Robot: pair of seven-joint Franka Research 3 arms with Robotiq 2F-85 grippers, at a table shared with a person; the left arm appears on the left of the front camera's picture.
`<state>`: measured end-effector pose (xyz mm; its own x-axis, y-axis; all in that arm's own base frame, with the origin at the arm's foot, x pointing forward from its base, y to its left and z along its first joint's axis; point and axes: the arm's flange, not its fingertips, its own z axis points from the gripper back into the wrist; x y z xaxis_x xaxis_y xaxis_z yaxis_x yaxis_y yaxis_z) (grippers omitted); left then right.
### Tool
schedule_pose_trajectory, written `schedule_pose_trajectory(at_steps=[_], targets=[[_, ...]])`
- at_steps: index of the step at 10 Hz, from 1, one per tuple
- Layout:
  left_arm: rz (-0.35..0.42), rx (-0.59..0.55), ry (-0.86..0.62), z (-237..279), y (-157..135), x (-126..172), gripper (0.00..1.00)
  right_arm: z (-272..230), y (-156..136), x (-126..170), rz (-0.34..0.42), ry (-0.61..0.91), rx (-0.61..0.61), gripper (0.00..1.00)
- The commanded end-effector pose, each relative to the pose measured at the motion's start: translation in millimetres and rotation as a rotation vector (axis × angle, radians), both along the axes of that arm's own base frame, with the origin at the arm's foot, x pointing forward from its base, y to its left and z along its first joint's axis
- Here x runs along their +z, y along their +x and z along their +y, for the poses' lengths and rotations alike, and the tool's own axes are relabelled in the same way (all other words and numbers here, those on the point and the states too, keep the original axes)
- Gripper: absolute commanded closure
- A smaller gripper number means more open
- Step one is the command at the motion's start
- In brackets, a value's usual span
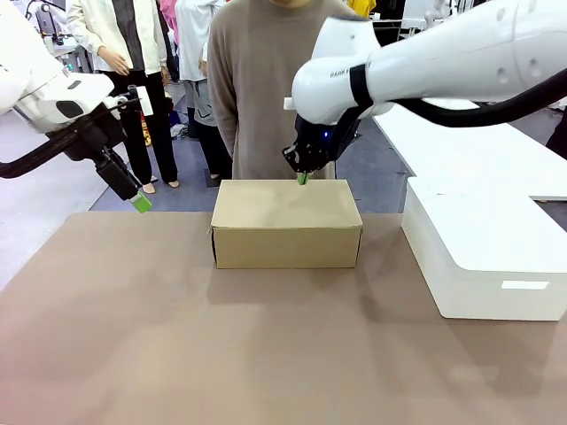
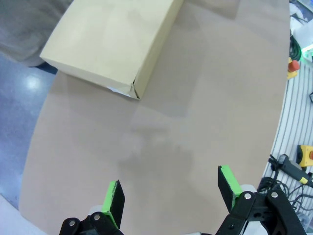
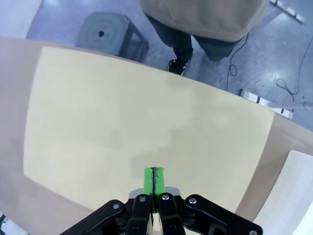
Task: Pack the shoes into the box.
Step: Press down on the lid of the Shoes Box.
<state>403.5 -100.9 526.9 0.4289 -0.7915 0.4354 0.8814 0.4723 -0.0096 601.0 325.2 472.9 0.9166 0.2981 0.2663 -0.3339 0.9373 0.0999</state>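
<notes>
Box (image 1: 285, 221) – plain tan cardboard. Table (image 1: 177, 345) – brown. Fingers (image 2: 114, 198) – black, green pads. Larger box (image 1: 478, 257) right of tan box – white.

No legible text, labels or numbers on any visible surface.

Saw a big brown table (image 1: 159, 336) with a flat, smooth top. Found the box (image 1: 286, 223) sitting on it near the far edge, about in the middle, lid shut, long side facing the near side. Found a bigger white box (image 1: 483, 257) on the table too, off to the right of the brown one and apart from it. Spotted one corner flap of the box (image 2: 112, 41) poking out a little.
</notes>
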Motion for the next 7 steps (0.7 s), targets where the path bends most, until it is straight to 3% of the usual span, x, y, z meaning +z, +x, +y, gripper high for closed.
schedule_pose_trajectory(at_steps=[1, 3, 7], targets=[[-0.007, 0.004, 0.01, 2.2, -0.6, -0.6, 0.0, -11.5, -22.4, 7.3, 0.005, 0.002, 0.048, 1.0], [-0.007, 0.004, 0.01, 2.2, -0.6, -0.6, 0.0, -21.3, -45.4, 18.2, 0.006, 0.007, 0.103, 1.0], [-0.007, 0.004, 0.01, 2.2, -0.6, -0.6, 0.0, -82.1, -137.2, 59.2, -0.002, -0.056, 0.308, 1.0]])
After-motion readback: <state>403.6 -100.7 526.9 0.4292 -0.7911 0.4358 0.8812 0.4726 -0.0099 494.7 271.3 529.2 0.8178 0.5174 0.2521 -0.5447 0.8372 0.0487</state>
